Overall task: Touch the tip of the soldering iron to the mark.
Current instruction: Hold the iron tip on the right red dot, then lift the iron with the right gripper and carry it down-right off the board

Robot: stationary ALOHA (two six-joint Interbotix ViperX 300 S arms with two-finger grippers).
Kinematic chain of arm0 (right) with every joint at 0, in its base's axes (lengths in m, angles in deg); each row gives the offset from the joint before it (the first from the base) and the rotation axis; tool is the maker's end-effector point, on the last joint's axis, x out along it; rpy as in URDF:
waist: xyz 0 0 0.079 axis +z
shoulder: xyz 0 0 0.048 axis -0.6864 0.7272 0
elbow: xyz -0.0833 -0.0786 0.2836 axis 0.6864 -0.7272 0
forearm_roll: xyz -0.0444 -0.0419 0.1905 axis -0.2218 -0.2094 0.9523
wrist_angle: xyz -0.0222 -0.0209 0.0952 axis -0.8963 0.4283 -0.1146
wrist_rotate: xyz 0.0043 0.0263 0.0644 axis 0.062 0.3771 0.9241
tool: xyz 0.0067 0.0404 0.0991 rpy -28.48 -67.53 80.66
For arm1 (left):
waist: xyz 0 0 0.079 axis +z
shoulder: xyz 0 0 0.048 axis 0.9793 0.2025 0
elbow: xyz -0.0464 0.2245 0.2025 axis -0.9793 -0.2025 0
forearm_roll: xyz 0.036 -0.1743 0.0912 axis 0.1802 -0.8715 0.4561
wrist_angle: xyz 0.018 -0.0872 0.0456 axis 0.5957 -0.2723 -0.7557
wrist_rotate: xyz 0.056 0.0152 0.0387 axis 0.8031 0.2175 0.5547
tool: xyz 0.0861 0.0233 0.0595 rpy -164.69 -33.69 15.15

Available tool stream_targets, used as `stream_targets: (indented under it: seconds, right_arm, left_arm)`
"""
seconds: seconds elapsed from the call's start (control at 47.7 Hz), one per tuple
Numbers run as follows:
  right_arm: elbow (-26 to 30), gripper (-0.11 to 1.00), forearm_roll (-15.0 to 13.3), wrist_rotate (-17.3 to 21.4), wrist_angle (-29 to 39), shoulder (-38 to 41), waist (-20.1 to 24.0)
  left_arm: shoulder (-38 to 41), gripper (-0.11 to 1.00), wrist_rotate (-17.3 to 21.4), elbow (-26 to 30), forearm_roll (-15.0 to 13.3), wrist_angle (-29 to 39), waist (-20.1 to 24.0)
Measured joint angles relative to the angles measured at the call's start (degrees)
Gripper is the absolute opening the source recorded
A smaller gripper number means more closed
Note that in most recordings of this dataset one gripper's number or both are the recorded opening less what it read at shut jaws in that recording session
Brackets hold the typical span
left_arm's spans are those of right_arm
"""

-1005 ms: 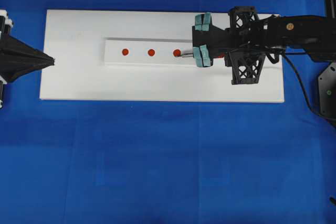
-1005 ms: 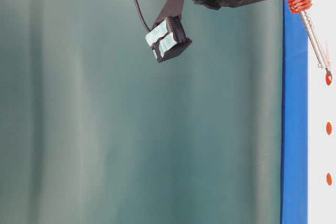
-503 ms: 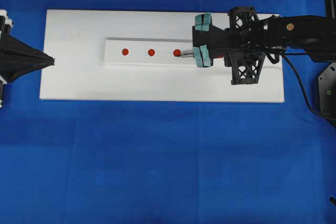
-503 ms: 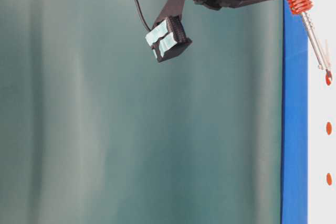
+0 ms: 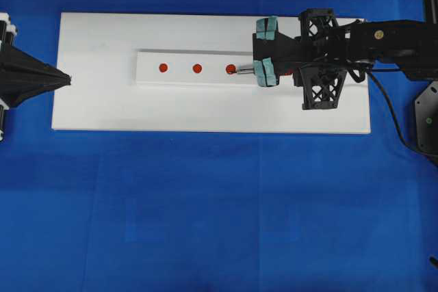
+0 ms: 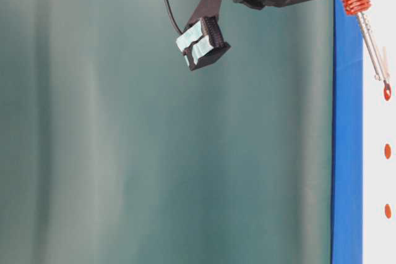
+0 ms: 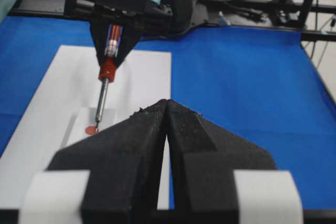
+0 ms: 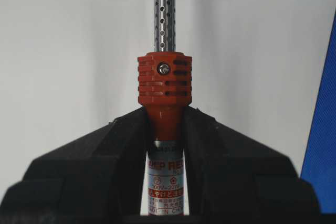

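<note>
Reaching in from the right, the right gripper (image 5: 264, 71) is clenching the soldering iron (image 8: 164, 90), its tip lying at the right-hand red dot (image 5: 230, 69), on the mark (image 5: 197, 68). Idling at the white board (image 5: 205, 111), the left gripper (image 5: 63, 78) is pinching nothing. Handle print is reading "100V-20W".

Right gripper shifts slightly

In the overhead view the right gripper (image 5: 265, 49) sits a touch further right than before; in the table-level view its teal pads (image 6: 197, 42) now ride slightly higher and further right in the frame.
</note>
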Motion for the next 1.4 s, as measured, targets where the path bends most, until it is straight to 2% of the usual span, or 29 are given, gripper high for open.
stream_targets:
  seconds: [0.943,1.11,1.403]
  right_arm:
    - [0.0,0.06,0.1,-0.1,-0.1,0.1,-0.3]
    - [1.3,0.06,0.1,-0.1,3.1,-1.6,-0.2]
    - [6.5,0.06,-0.1,-0.5,13.3,-7.2,-0.3]
  left_arm:
    - [0.0,0.00,0.0,0.0,-0.1,-0.2,-0.1]
    - [0.0,0.00,0.0,0.0,0.0,-0.2,-0.1]
    - [0.0,0.00,0.0,0.0,0.0,-0.2,0.0]
